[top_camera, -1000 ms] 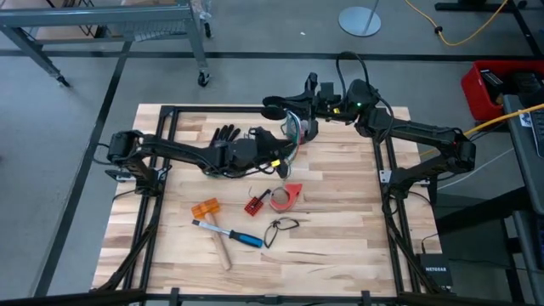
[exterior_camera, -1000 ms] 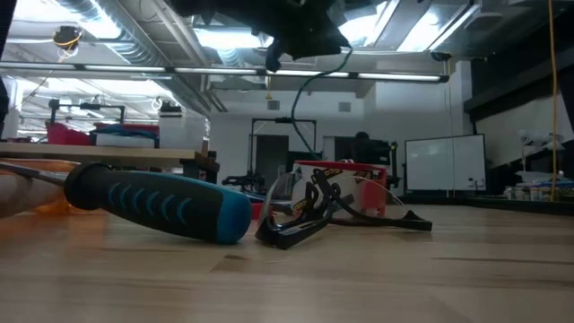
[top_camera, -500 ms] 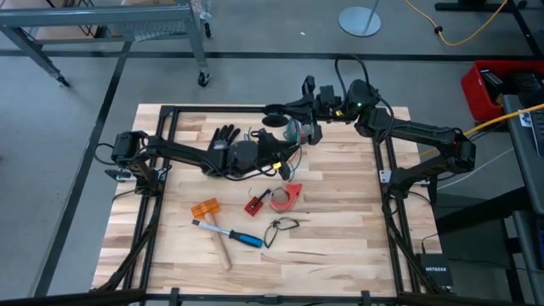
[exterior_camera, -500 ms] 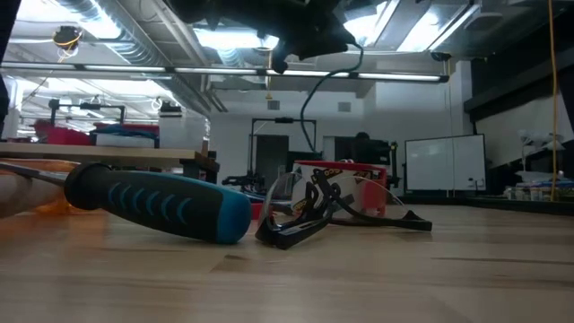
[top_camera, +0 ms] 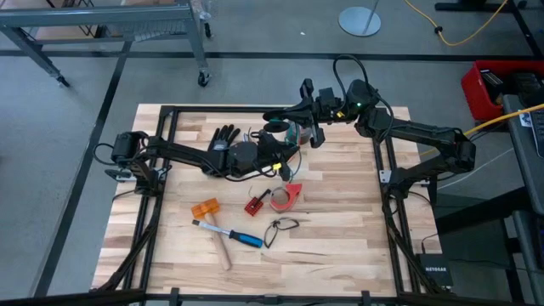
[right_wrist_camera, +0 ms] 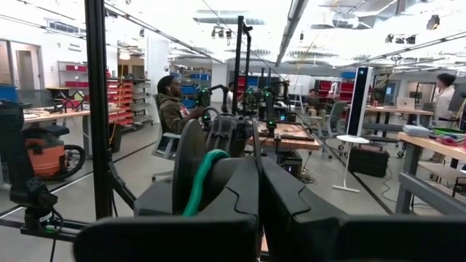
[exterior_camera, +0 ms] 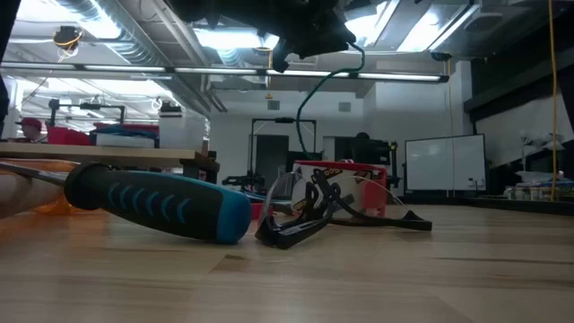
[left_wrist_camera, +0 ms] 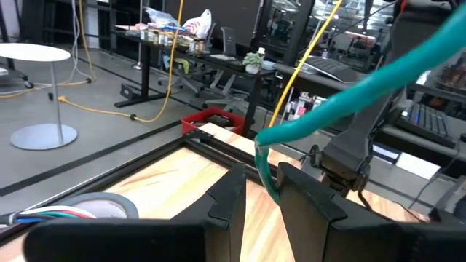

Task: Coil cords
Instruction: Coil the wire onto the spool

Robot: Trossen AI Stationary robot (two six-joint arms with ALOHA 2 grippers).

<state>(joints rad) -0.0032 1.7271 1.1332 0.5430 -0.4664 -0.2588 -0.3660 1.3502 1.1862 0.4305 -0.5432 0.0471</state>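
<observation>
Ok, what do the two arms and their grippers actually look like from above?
Both arms are dark, jointed and slim. The left arm runs from a rounded base joint out to a black left gripper. The right arm carries a looping black cable and a small green light near its wrist, ahead of the black right gripper.

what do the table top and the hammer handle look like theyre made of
Table top: looks like wood, pale butcher-block planks with visible grain and seams, matte or lightly sealed.
Hammer handle: in the high view it looks like plain light wood, though that is less certain.
</observation>
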